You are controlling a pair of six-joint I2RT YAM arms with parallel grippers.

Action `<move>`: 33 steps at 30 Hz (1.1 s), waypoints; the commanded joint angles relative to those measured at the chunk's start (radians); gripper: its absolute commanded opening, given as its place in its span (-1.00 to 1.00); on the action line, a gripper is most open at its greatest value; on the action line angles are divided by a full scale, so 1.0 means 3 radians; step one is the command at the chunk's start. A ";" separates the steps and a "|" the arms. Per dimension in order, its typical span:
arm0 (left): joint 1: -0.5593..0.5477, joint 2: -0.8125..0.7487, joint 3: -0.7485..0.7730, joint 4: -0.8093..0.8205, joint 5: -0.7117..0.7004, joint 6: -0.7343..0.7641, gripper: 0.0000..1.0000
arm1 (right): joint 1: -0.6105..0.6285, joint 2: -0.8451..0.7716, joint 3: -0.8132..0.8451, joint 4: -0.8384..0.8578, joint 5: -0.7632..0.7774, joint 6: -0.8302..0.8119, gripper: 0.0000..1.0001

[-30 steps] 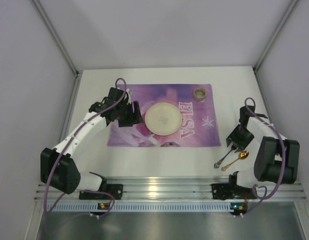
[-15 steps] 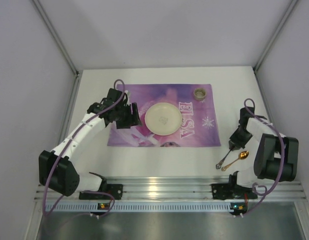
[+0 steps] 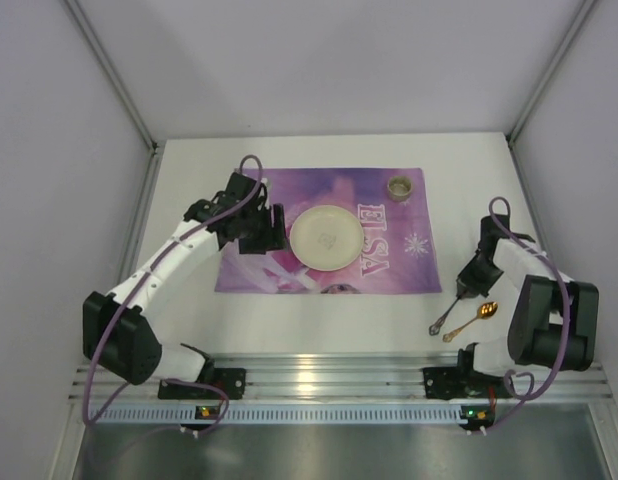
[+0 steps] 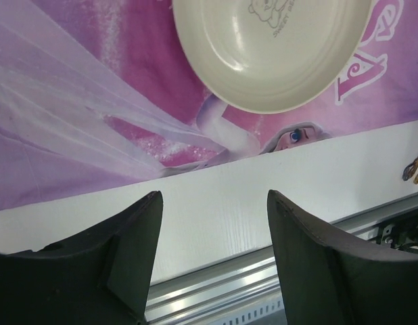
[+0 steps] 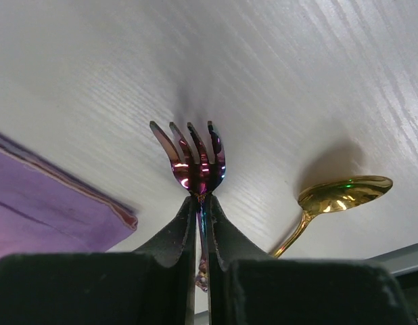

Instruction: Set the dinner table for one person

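The worktop (image 3: 319, 312), rigid and fixed, lies under everything and needs no grasp. On the right gripper (image 5: 201, 206) the jaws clench the slim, probably slippery fork (image 5: 195, 162) at its neck; on the left gripper (image 4: 213, 203) they stand released.

dinner table (image 3: 319, 322) | plain white, matte, faint wood grain | flat rectangle — level | ribbed aluminium rail (image 3: 329, 378) along near edge

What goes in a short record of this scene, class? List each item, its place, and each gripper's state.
Placemat: purple, flat on the dinner table
Plate: cream, mid-placemat
Cup: placemat's far right corner
Fork: iridescent, off the placemat's right edge
Spoon: gold, on the table beside the fork
Right gripper: shut on the fork's neck
Left gripper: open, empty, left of the plate
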 commanded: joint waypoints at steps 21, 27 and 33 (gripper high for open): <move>-0.1528 0.0900 0.0475 0.1971 0.1478 -0.0806 0.35 | 0.0175 -0.1079 0.0917 -0.0926 -0.1039 0.0304 -1.00; -0.1707 0.1171 0.0587 0.2340 0.1667 -0.1006 0.35 | 0.0216 -0.1120 0.1214 -0.1003 -0.1264 0.0401 -1.00; -0.1865 0.1371 0.0772 0.2294 0.1581 -0.1001 0.34 | 0.0242 -0.1135 0.1240 -0.1034 -0.1330 0.0406 -1.00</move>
